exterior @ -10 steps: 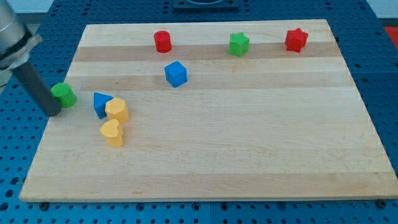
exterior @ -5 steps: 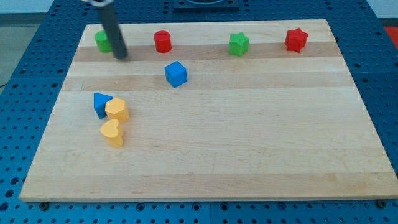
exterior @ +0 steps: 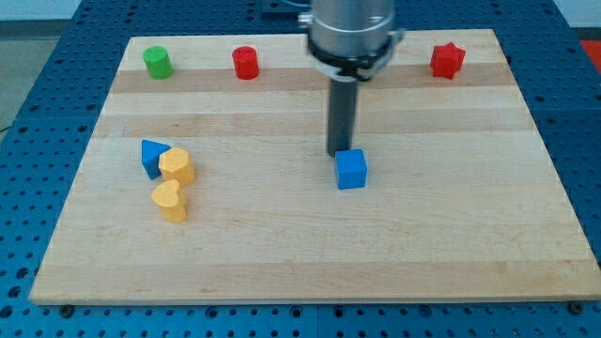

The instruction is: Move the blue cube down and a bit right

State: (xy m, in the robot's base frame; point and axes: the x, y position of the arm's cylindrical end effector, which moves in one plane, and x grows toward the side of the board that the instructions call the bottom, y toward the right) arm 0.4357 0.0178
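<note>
The blue cube [exterior: 351,169] lies near the middle of the wooden board [exterior: 310,235]. My tip [exterior: 339,152] stands right at the cube's top-left edge, touching it or nearly so. The rod rises straight up from there to the arm's grey body at the view's top. The arm hides the green star that stood at the top of the board.
A green cylinder [exterior: 157,62] and a red cylinder [exterior: 245,62] stand at the top left. A red star [exterior: 448,60] stands at the top right. A blue triangle [exterior: 150,155] and two yellow blocks [exterior: 176,166] [exterior: 170,200] cluster at the left.
The blue cube has moved down and to the right, from upper middle-left to the board's middle. My tip has swept from the top left to just above the cube.
</note>
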